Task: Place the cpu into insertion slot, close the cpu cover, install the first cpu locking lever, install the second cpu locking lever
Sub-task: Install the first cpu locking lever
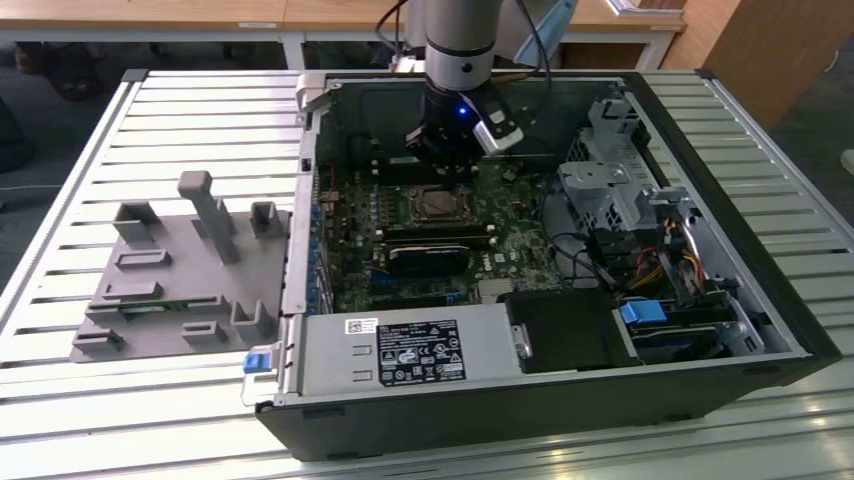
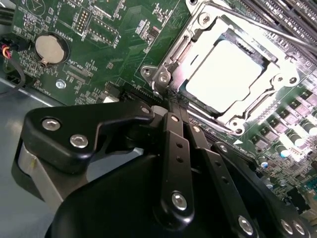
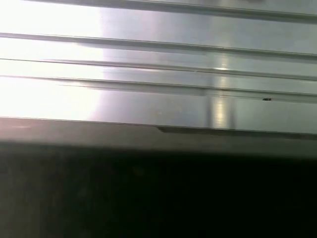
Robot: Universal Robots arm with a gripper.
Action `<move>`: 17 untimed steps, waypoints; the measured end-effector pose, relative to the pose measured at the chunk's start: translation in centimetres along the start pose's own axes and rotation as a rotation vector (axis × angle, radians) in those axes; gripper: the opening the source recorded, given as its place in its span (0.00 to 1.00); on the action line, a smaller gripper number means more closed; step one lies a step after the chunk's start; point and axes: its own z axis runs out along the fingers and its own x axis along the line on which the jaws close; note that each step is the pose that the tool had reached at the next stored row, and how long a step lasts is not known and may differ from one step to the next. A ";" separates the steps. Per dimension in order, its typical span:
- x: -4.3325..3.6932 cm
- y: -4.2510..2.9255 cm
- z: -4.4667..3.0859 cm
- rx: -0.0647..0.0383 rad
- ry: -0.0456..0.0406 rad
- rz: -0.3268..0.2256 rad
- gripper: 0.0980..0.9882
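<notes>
Though closed, hand (image 2: 173, 106) beside cpu cover (image 2: 198, 37) over cpu (image 2: 225, 74).

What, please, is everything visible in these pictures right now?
Open black computer case: one, on the slatted metal table.
Green circuit board: one, inside the case.
Silver-grey square cpu: one, seated in the insertion slot.
Silvery cpu cover frame: one, down around the cpu.
Round silver coin battery: one, on the board.
Grey plastic fixture: one, exterior view's left of the case.
Black gripper: one, fingers together beside the slot's corner.
</notes>
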 end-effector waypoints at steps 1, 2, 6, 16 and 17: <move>0.00 -0.01 -0.26 0.001 0.0008 0.000 0.01; 0.00 -0.02 -0.51 0.002 0.0011 0.000 0.01; -0.03 0.00 -1.13 0.002 0.0010 0.000 0.01; -0.02 -0.29 -1.15 0.002 0.0010 0.000 0.01; -0.02 -0.32 -1.15 0.002 0.0011 0.000 0.01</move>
